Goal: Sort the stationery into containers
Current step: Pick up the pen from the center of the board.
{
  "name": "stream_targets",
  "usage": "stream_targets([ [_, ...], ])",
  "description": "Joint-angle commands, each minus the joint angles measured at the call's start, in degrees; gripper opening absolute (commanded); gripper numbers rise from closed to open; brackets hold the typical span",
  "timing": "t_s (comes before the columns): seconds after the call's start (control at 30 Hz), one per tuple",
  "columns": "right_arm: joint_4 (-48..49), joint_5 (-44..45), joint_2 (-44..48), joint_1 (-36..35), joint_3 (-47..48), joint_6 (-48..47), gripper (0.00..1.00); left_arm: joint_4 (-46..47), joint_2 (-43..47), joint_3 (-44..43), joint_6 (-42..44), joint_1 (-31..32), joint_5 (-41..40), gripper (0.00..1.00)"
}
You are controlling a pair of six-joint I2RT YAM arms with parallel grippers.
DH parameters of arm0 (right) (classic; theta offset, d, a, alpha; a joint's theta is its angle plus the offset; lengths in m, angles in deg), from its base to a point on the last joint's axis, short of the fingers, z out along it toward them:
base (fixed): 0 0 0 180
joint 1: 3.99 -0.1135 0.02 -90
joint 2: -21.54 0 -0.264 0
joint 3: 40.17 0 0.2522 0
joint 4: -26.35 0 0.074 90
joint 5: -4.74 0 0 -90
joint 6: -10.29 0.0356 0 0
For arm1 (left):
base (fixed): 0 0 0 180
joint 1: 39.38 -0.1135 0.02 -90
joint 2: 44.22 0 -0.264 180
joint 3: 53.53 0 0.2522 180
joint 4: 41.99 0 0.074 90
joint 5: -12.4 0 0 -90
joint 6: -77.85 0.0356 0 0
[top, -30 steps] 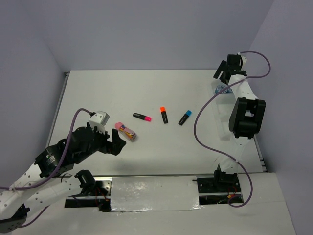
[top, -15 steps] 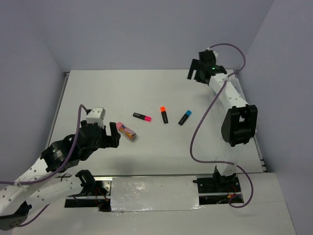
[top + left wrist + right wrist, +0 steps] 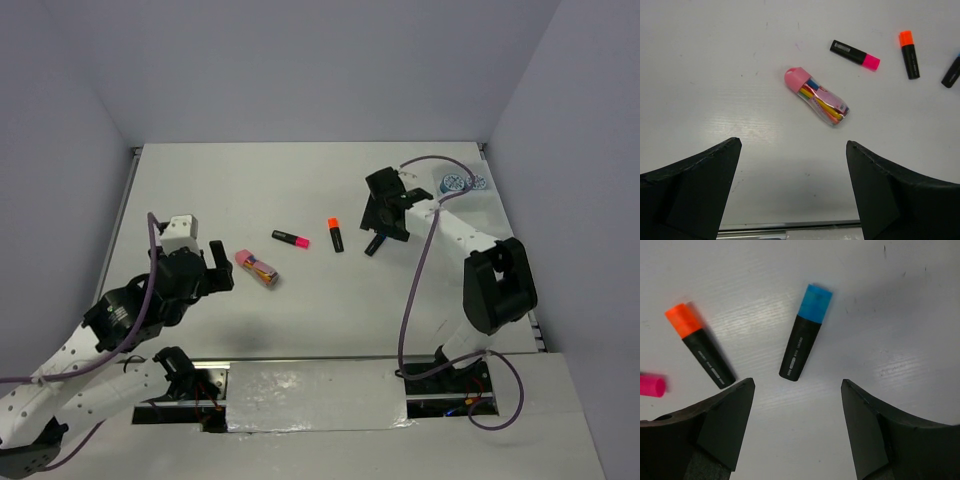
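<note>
My left gripper (image 3: 222, 268) is open and empty, just left of the pink packet (image 3: 256, 267) with orange-yellow bits. In the left wrist view the packet (image 3: 816, 96) lies ahead of my open gripper (image 3: 792, 145). The pink-capped highlighter (image 3: 290, 238), orange-capped highlighter (image 3: 336, 233) and blue-capped highlighter (image 3: 372, 247) lie in a row mid-table. My right gripper (image 3: 385, 228) is open and empty over the blue one. In the right wrist view the blue highlighter (image 3: 805, 332) lies just ahead of the open gripper (image 3: 797, 382). Two round blue-and-white items (image 3: 456, 183) sit at the far right. A pale, see-through tray outline is discernible around them.
The orange highlighter (image 3: 700, 345) lies left of the right gripper's left finger, with the pink cap (image 3: 651, 385) at the frame edge. Walls close the table at the back and sides. The arm's purple cable (image 3: 415, 270) loops over the right side.
My right arm has swung from the far right corner inward and now hangs over the blue highlighter. My left gripper has drawn back to the left, away from the pink packet.
</note>
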Motion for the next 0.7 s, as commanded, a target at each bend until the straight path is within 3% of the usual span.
stream_targets([
  [0.0, 3.28, 0.14, -0.77, -0.01, -2.84, 4.93, 0.77, 3.84, 2.65, 0.54, 2.04, 0.23, 1.59, 0.99],
  [0.23, 3.55, -3.20, -10.77, 1.13, 1.54, 4.66, 0.76, 3.84, 2.48, 0.54, 2.48, 1.90, 2.38, 0.99],
  [0.5, 4.61, -4.79, -16.15, 3.77, 1.20, 5.02, 0.62, 4.10, 3.45, 0.72, 2.65, 3.04, 2.55, 0.99],
  [0.6, 6.19, -7.51, -18.25, 4.74, 0.58, 4.66, 0.41, 4.80, 3.80, 0.89, 3.36, 3.13, 3.34, 0.99],
  [0.63, 6.45, -7.95, -18.35, 4.91, 0.50, 4.84, 0.25, 4.89, 3.80, 0.81, 3.53, 3.13, 3.52, 0.99],
  [0.67, 6.46, -7.95, -18.35, 5.00, 0.49, 5.01, 0.18, 4.81, 3.80, 0.81, 3.53, 3.22, 3.52, 0.99],
])
